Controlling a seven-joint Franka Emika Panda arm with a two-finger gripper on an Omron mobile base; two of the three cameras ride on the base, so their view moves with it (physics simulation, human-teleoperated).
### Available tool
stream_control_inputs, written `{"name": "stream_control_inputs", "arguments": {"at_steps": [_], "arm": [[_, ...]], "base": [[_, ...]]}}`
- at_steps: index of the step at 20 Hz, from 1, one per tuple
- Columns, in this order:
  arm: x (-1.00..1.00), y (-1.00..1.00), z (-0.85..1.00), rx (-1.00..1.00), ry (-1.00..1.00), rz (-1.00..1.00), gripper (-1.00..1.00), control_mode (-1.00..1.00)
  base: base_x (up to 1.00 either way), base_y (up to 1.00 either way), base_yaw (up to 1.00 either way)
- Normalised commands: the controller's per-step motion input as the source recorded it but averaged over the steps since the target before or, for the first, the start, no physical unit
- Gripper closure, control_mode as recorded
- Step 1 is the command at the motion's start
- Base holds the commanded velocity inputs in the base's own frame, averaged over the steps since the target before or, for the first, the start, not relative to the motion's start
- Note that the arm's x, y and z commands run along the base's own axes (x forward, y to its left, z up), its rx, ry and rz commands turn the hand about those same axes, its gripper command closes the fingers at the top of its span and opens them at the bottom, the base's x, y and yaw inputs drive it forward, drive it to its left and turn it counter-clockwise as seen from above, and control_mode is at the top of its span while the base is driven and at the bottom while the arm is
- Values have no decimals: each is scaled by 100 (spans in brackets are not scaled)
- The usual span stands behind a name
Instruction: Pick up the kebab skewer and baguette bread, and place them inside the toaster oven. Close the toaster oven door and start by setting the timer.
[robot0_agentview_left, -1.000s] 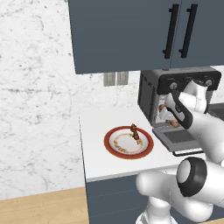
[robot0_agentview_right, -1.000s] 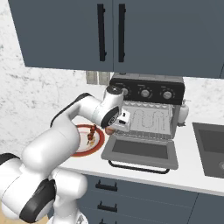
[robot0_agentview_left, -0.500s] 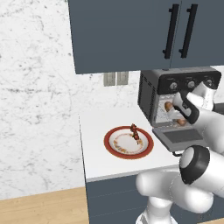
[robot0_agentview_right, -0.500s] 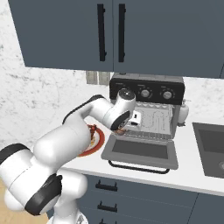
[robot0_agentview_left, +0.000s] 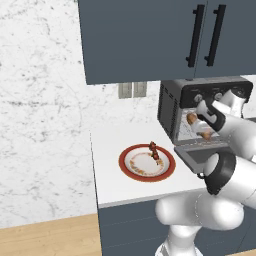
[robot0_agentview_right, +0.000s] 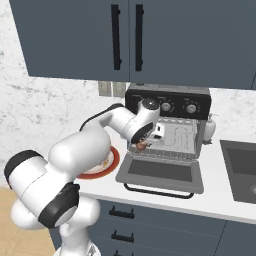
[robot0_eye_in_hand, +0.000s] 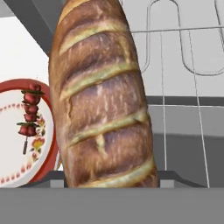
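Golden-brown and scored across its crust, the baguette (robot0_eye_in_hand: 103, 94) sits clamped in the gripper (robot0_agentview_left: 200, 127) at the mouth of the toaster oven (robot0_agentview_right: 172, 125), its length running up the middle of the hand view with the fingers showing on either side of it at the bottom. From the left base view the loaf (robot0_agentview_left: 198, 127) shows as a brown lump just below the white hand, level with the oven's opening. From the right base view the loaf (robot0_agentview_right: 142, 145) pokes out under the wrist, above the near left corner of the lowered door (robot0_agentview_right: 160, 172).

The door lies flat on the counter (robot0_agentview_left: 110, 165), its bar handle toward the counter's front edge. Inside the oven a wire rack (robot0_eye_in_hand: 183, 65) crosses the pale cavity behind the bread. Three round knobs (robot0_agentview_right: 190, 108) line the black strip across the oven's top.

The skewer (robot0_agentview_left: 154, 151) rests on the red-rimmed plate (robot0_agentview_left: 127, 156), at its right side nearest the oven. In the hand view the skewer (robot0_eye_in_hand: 29, 114) lies on the plate's patterned face, left of the baguette.

Blue-grey cabinets (robot0_agentview_left: 150, 35) hang above, against a marbled white wall (robot0_agentview_left: 40, 100). A sink (robot0_agentview_right: 242, 167) is set in the counter to the oven's right.
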Motion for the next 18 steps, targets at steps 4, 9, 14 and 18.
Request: {"name": "stream_control_inputs", "arguments": {"at_steps": [4, 9, 14, 18], "arm": [[22, -7, -1, 0, 0, 0, 100, -100], [19, -9, -18, 0, 0, 0, 100, -100], [28, -19, -13, 0, 0, 0, 100, -100], [11, -24, -3, 0, 0, 0, 100, -100]], "base": [[0, 0, 0], [0, 0, 0], [0, 0, 0], [0, 0, 0]]}}
